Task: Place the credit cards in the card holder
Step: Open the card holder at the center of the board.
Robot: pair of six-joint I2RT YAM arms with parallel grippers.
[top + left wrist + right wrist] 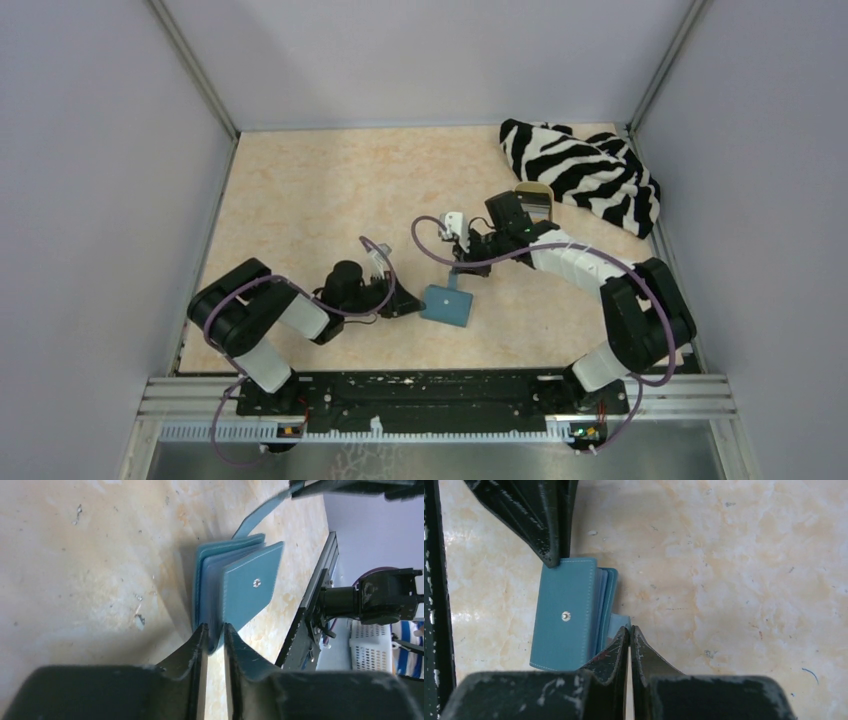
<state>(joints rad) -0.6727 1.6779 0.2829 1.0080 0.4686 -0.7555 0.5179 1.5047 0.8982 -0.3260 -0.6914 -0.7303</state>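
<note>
Two grippers are working on one thing: a small teal-blue, stitched, booklet-style card holder (564, 630) that is lying on the pale marbled beige tabletop (320, 200), roughly midway across and nearer the arms than the far wall. The left gripper (215, 628) is easing open at the holder's left edge, its fingers still close together. The right gripper (630, 630) is pinching the narrow teal closing strap (262, 511) on the far side and drawing it up and away. That pull seems to be why the cover with the silver snap stud (566, 616) is standing off the inner leaves, which are fanning open. Opening a pocket looks like the step in hand, with loading not yet begun. No loose credit cards are showing plainly in any view. Beyond the right arm, toward the far right, a tan oval tray (535, 187) is sitting partly hidden, and whether it is carrying cards cannot be told. Past it, a crumpled zebra-striped cloth (575, 165) is lying in the far right corner, well apart from the work.
</note>
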